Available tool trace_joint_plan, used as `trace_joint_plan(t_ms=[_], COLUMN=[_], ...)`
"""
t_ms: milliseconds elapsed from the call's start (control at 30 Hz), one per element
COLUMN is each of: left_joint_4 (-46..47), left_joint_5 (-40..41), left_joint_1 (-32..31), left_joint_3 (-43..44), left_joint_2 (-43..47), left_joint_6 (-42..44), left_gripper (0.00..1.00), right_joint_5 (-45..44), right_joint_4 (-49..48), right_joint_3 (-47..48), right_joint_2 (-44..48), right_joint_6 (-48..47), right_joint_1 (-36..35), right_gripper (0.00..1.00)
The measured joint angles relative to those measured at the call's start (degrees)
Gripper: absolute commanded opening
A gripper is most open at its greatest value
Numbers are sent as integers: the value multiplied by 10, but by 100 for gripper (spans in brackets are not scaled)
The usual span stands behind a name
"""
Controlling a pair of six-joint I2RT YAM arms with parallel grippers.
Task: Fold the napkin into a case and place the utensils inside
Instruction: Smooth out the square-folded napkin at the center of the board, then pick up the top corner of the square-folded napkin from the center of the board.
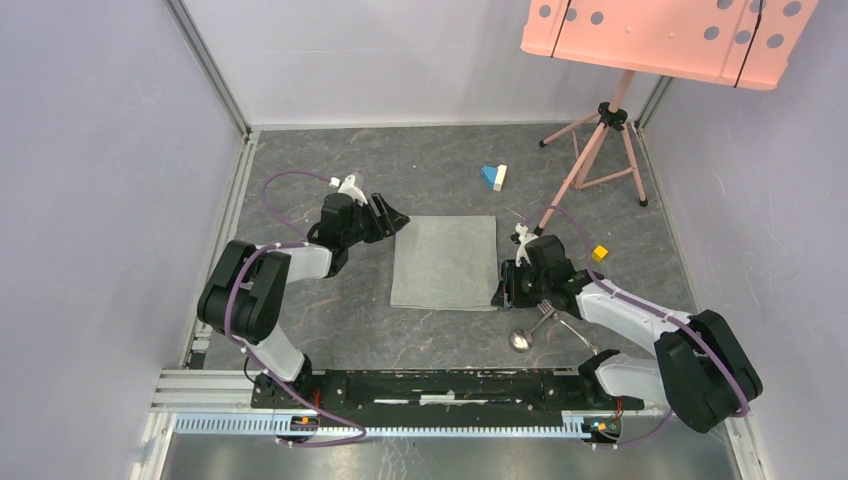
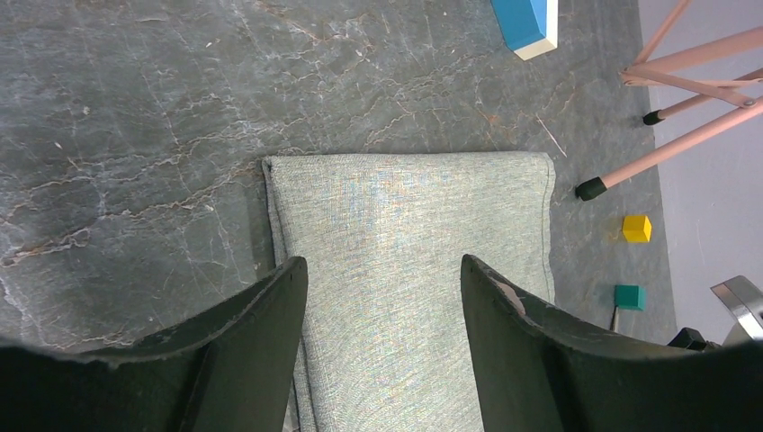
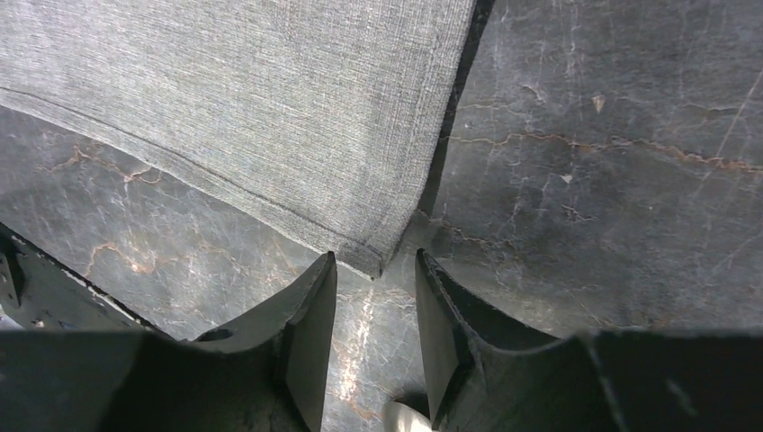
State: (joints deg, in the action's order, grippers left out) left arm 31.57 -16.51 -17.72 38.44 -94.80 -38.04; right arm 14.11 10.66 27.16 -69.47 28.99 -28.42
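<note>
two grippers open, holding nothing. light grey rectangular soft cloth napkin [image 1: 445, 262] flat at worktop centre; left gripper [image 2: 382, 274] by its far left corner, right gripper [image 3: 375, 270] at near right corner. limp, light, likely to slide: pinch hemmed corners.

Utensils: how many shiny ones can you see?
2. The spoon lies close to the napkin's near right corner. The fork lies right beside it, partly under the right arm. More may be hidden beneath that arm.
</note>
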Motion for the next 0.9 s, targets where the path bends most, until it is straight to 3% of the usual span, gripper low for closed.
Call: trace_joint_plan(t_ms=[267,633,900], left_joint_4=[0,-2,-94], left_joint_5=[0,12,42], left_joint_1=[0,0,0], left_joint_3=[0,-3,-2], left_joint_2=[2,13,75], left_joint_6=[0,2,2], left_gripper=[70,70,71], right_joint_5=[5,6,15], right_joint_4=[-19,-28,-25], right_joint_3=[-4,-4,24], right_joint_2=[0,-2,-8], right_joint_6=[13,16,-3], right_joint_1=[0,0,0], right_gripper=[35,1,0])
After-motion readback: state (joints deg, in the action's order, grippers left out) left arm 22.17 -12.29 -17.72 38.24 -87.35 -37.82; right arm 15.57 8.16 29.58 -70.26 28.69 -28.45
